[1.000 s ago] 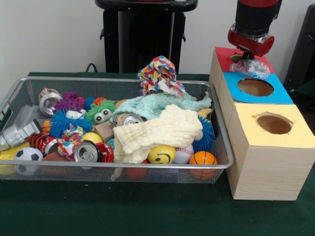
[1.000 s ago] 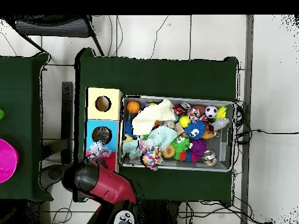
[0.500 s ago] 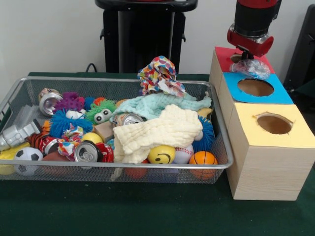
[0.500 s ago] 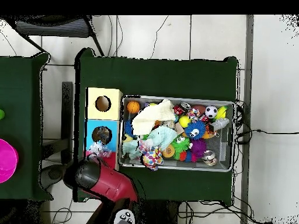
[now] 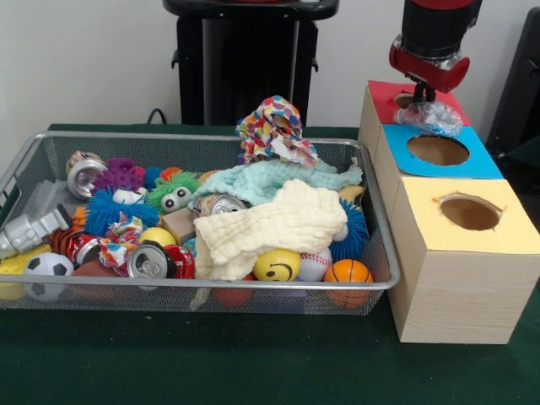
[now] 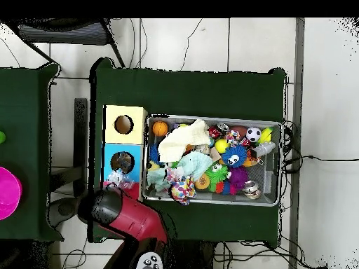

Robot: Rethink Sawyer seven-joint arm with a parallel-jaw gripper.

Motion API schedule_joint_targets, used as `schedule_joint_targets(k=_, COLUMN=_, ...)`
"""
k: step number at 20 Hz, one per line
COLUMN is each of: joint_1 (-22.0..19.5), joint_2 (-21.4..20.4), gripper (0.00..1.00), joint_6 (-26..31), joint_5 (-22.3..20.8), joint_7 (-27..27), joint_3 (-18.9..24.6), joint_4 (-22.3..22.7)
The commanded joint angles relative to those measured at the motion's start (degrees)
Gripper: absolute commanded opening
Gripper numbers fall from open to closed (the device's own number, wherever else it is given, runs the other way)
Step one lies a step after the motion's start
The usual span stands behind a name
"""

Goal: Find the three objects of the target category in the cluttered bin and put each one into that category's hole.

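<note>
One crumpled plastic bag (image 5: 430, 117) lies just below your gripper (image 5: 424, 91) on the red-topped box (image 5: 384, 97); finger state: cannot tell.

We see a table (image 5: 253, 363) covered in dark green cloth, and we take the wire mesh bin (image 5: 194, 287) as our landmark. The bin rests directly on the cloth and takes up about a third of the surface, its rim bright metal. Just beside the bin's right end in the front view stands a row of three wooden boxes, also set on the cloth: the yellow-topped box (image 5: 472, 253) nearest the camera, the blue-topped box (image 5: 443, 152) behind it, the red-topped box (image 5: 392, 97) farthest back. In front of the bin we see only bare green cloth.
</note>
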Motion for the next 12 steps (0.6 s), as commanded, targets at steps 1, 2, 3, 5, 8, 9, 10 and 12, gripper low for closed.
schedule_joint_targets(k=1, joint_1=0.30, joint_2=-0.75, gripper=0.00, joint_6=5.92, joint_5=-0.64, joint_7=15.75, joint_3=-1.57, joint_4=-9.20)
schedule_joint_targets(k=2, joint_1=0.31, joint_2=-0.70, gripper=0.00, joint_6=5.92, joint_5=-0.49, joint_7=15.71, joint_3=-1.58, joint_4=-9.27)
schedule_joint_targets(k=3, joint_1=0.31, joint_2=-0.48, gripper=0.00, joint_6=5.74, joint_5=-0.24, joint_7=15.65, joint_3=-1.51, joint_4=-9.42)
schedule_joint_targets(k=5, joint_1=0.24, joint_2=-0.25, gripper=0.00, joint_6=5.87, joint_5=-0.07, joint_7=15.40, joint_3=-1.66, joint_4=-9.80)
schedule_joint_targets(k=8, joint_1=0.64, joint_2=-0.23, gripper=0.00, joint_6=6.93, joint_5=-0.37, joint_7=15.68, joint_3=-2.54, joint_4=-10.38)
schedule_joint_targets(k=9, joint_1=0.99, joint_2=-0.33, gripper=0.00, joint_6=7.25, joint_5=-0.39, joint_7=16.01, joint_3=-2.78, joint_4=-10.55)
schedule_joint_targets(k=10, joint_1=1.02, joint_2=-0.35, gripper=0.00, joint_6=7.36, joint_5=-0.36, joint_7=15.89, joint_3=-2.87, joint_4=-10.57)
schedule_joint_targets(k=12, joint_1=1.37, joint_2=-0.26, gripper=0.00, joint_6=7.57, joint_5=-0.26, joint_7=15.98, joint_3=-3.25, joint_4=-10.80)
